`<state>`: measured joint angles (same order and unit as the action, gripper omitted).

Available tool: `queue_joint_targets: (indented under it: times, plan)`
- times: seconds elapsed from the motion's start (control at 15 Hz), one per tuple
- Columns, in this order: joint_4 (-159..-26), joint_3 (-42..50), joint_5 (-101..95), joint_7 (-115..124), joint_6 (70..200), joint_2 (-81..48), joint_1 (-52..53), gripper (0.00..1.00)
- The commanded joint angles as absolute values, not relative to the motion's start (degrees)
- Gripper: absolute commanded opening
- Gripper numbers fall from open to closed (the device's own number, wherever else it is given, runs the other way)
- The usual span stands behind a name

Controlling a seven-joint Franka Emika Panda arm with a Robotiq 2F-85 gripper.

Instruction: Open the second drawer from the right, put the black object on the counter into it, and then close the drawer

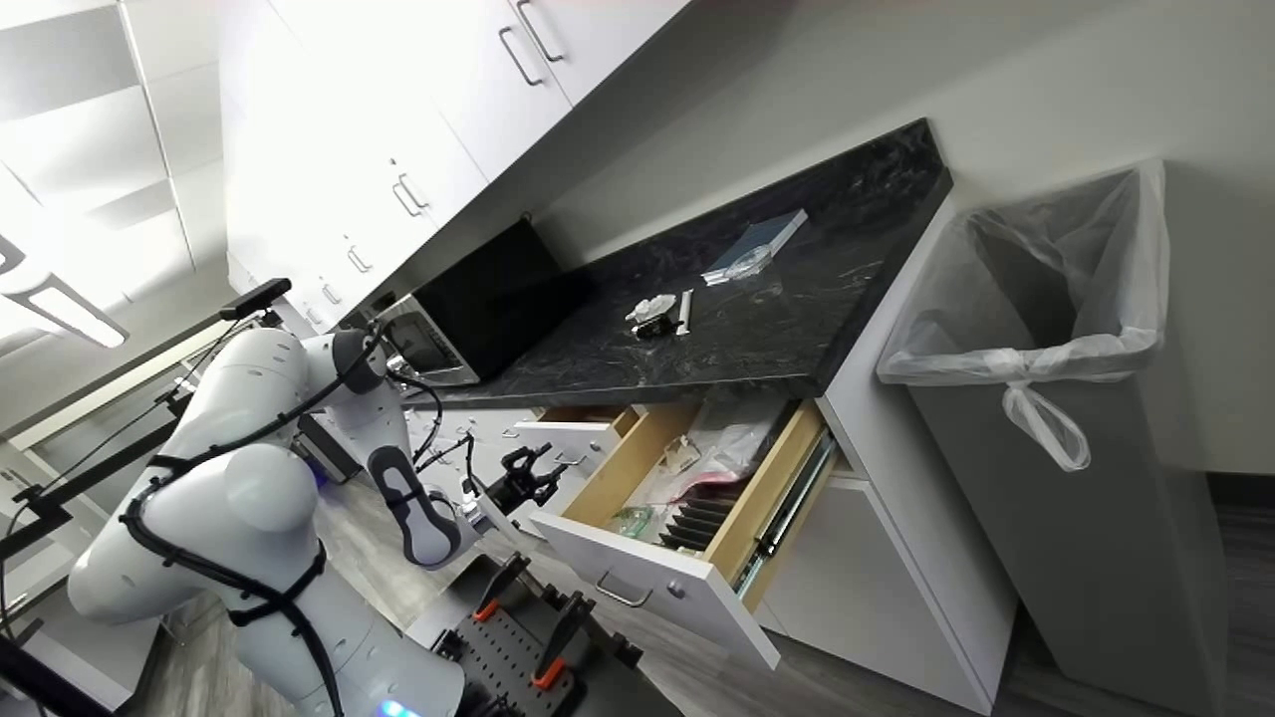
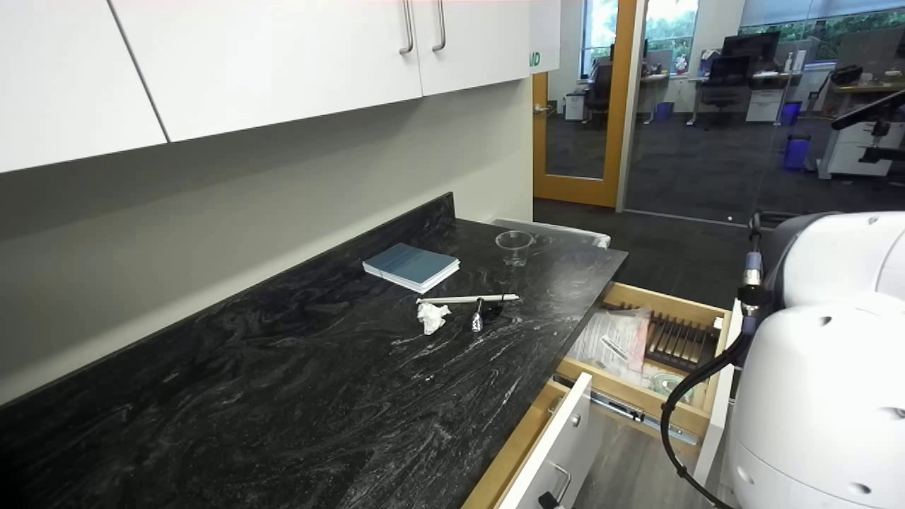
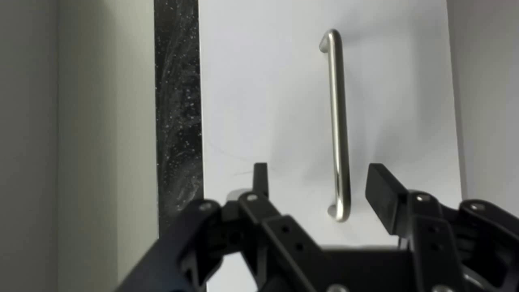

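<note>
Looking along the desk [image 2: 318,396] toward the bin [image 1: 1086,478] past its end, I find the book [image 2: 412,265] left of the cup [image 2: 515,251]. Nearer me lies the stick [image 2: 452,300], then the paper [image 2: 431,318], just left of the object [image 1: 654,326]. Under the desk's right edge a drawer [image 2: 569,449] juts out, the tool [image 3: 318,178] before its handle [image 3: 339,121]; beyond it the end drawer [image 1: 722,617] holds a bag [image 2: 611,343].

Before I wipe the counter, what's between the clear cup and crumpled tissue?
In an exterior view, a white stick lies between the cup and tissue.

Exterior views share counter [image 2: 318,382]; wrist view near handle [image 3: 339,125].
</note>
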<state>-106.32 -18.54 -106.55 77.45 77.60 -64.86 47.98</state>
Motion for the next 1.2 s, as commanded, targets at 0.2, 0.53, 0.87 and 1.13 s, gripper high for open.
queue_joint_targets:
  times: [0.2, 0.53, 0.87, 1.13]
  plan:
    - [-106.2, -19.7, -107.4, 79.2, 77.7, -64.7, 46.5, 0.12]
    - [-106.4, -20.7, -106.3, 77.7, 77.6, -65.2, 47.2, 0.03]
    - [-106.3, -23.5, -102.2, 76.3, 75.4, -66.9, 48.9, 0.03]
    - [-105.2, -25.6, -96.5, 77.4, 73.3, -69.2, 49.9, 0.03]
